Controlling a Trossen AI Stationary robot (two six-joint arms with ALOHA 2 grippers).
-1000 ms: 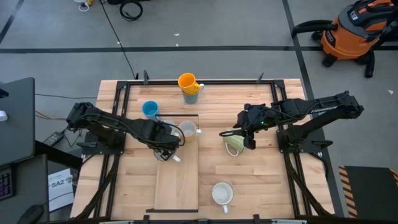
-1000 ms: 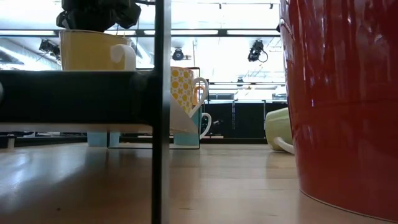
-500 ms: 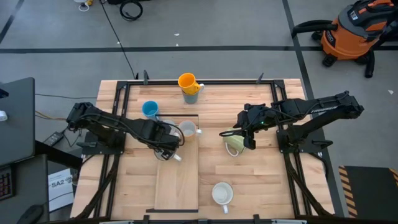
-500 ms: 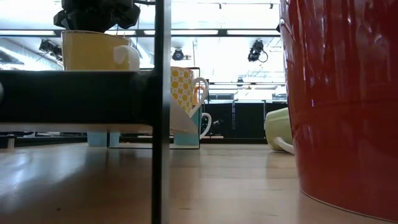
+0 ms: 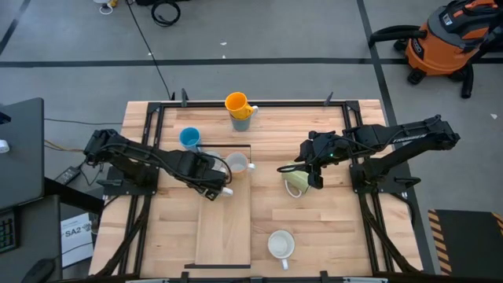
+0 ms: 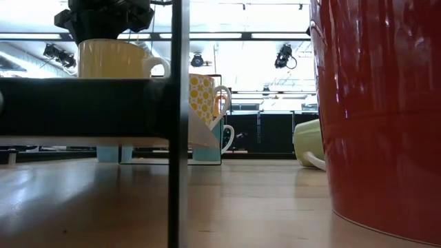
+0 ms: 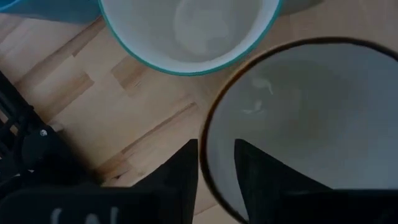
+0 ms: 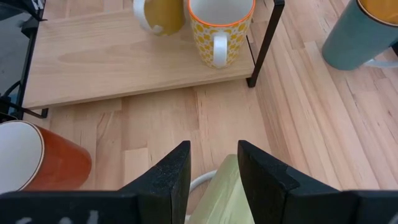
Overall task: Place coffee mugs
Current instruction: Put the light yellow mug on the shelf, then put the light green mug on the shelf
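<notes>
The mug just let go is a yellowish one [image 6: 110,58], upright on the raised wooden shelf [image 5: 224,228] at the desk's left-centre, its handle towards the right in the low view. The left claw [image 5: 211,185] sits directly over it; in the left wrist view one finger [image 7: 186,171] is outside the dark rim and the other inside, so the claw has opened around the mug's wall. Judging from that, the mug lies straight below the claw with its axis vertical, and getting clear calls only for lifting straight up.

Just beside it on the shelf stands a white mug with yellow dots [image 8: 219,25]. A bright blue mug [image 5: 189,138] stands just beyond the shelf's far left corner, and an orange mug [image 5: 237,103] is stacked in a greyish one at the far edge.

The right claw [image 5: 308,176] hangs right of the shelf over a pale green mug [image 5: 296,183] lying on its side, rim between its parted fingers; whether it grips is unclear. A red mug [image 5: 280,244] stands alone near the front.
</notes>
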